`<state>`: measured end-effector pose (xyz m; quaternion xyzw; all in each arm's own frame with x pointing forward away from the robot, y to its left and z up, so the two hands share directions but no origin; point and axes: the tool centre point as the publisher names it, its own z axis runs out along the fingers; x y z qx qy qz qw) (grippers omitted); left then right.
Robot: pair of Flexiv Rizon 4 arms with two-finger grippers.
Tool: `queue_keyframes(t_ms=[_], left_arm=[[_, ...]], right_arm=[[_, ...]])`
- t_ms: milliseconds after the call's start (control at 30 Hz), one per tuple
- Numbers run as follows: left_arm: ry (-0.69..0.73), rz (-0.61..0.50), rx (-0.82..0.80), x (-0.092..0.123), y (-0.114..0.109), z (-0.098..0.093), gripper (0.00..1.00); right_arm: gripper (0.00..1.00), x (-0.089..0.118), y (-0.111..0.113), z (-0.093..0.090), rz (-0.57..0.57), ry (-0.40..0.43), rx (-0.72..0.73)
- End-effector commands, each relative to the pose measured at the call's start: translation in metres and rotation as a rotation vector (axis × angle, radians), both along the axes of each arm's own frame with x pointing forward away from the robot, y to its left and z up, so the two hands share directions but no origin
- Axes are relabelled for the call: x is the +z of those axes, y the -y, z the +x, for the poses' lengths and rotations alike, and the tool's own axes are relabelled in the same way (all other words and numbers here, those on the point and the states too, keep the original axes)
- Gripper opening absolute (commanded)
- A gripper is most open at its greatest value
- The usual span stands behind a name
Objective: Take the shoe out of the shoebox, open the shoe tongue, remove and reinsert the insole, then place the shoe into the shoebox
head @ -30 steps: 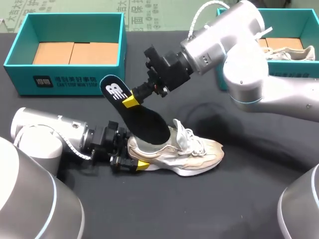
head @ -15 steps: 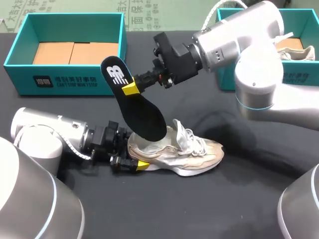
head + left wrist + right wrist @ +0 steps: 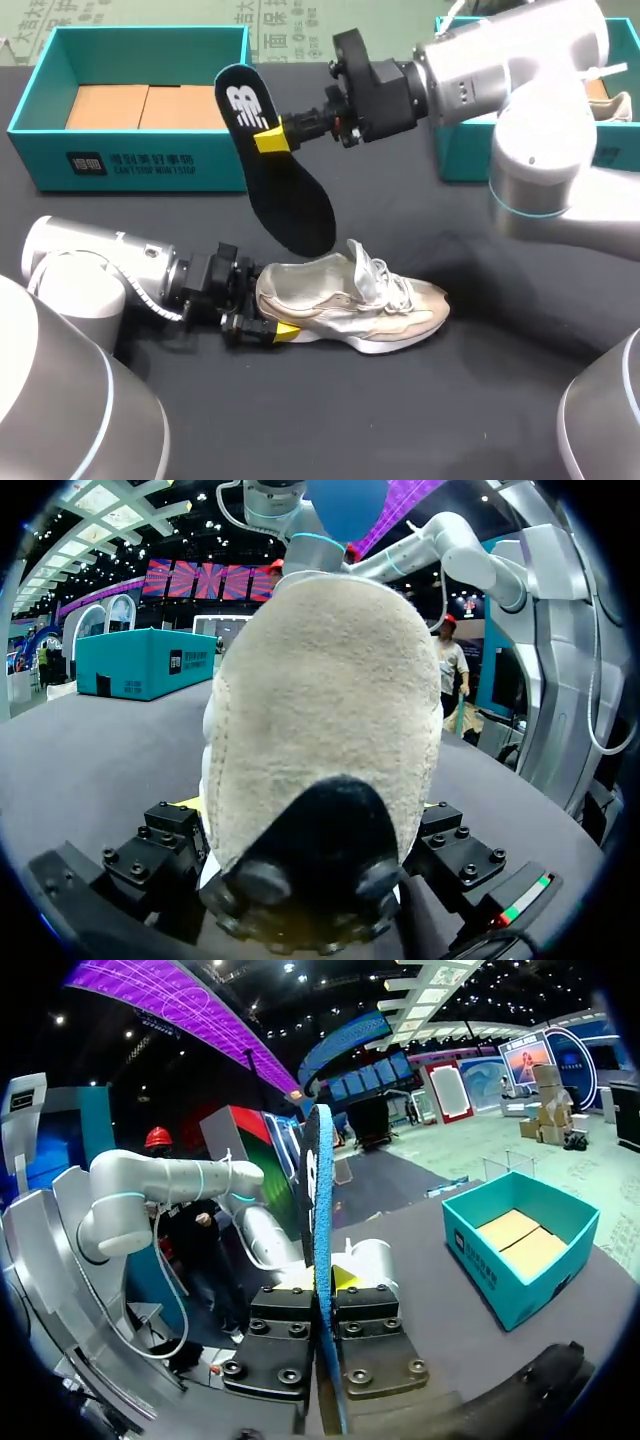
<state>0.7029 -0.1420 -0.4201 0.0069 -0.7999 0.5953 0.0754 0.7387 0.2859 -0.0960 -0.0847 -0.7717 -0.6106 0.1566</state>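
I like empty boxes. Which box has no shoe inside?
The left shoebox: only bare cardboard shows inside. The right shoebox holds a shoe.

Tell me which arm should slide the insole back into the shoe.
Right. The right arm has its jaws gripping the insole, which hangs over the opening of the shoe. The left arm is busy: its jaws clamp the heel, steadying it on the table.
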Motion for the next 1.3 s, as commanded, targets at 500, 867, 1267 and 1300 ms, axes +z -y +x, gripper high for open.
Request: queue_keyframes(t_ms=[500, 867, 1267, 1300], left_arm=[[0.0, 0.001, 0.001, -0.002, 0.0, 0.001, 0.0], [0.0, 0.001, 0.001, -0.002, 0.0, 0.001, 0.0], [0.0, 0.001, 0.001, -0.002, 0.0, 0.001, 0.0], [0.0, 0.001, 0.001, -0.002, 0.0, 0.001, 0.0]], right_arm=[[0.0, 0.018, 0.06, -0.042, 0.079, -0.022, -0.136], [0.0, 0.051, 0.135, -0.097, 0.126, -0.085, -0.252], [0.0, 0.052, 0.142, -0.103, 0.119, -0.099, -0.305], [0.0, 0.052, 0.142, -0.103, 0.119, -0.099, -0.305]])
